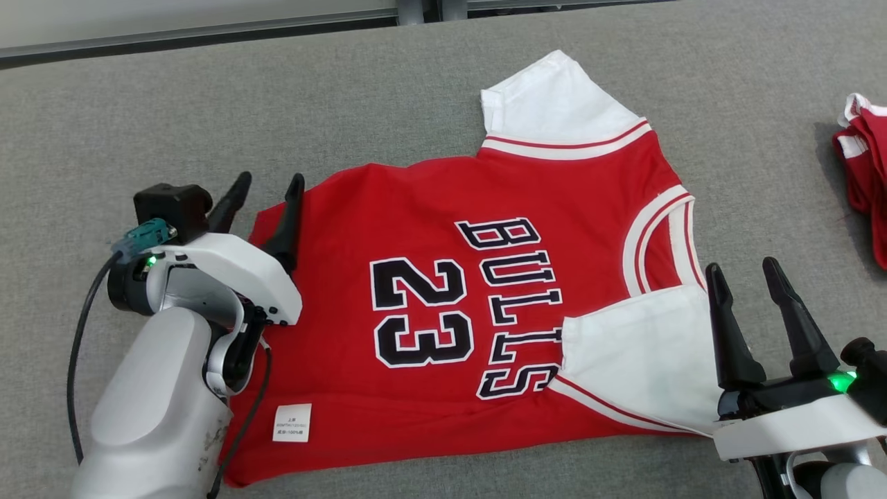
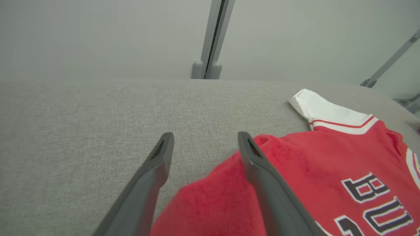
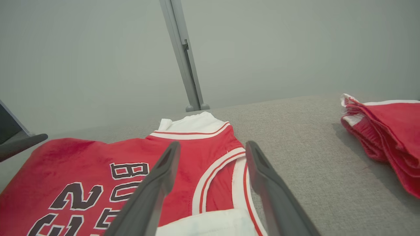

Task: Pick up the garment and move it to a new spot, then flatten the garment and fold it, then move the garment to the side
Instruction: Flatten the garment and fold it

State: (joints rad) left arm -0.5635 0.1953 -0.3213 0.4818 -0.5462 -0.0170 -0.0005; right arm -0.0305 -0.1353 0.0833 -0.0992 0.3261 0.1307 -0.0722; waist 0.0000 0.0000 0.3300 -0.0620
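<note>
Your red jersey (image 1: pixel 429 229) lies spread flat in the middle of the grey table (image 1: pixel 208 104), hem toward the left edge. Your left gripper (image 1: pixel 270 179) stands released at the hem's far corner, and your right gripper (image 1: pixel 741 265) stands released beside the collar. A folded red pile (image 1: pixel 866 173) sits at the right edge.

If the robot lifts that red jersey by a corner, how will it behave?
Probably floppy: the jersey lies thin and flat, one white sleeve folded over its front, so it should drape. Likely light, being so thin. Pushed, it may bunch, since the table looks woven and grippy.
</note>
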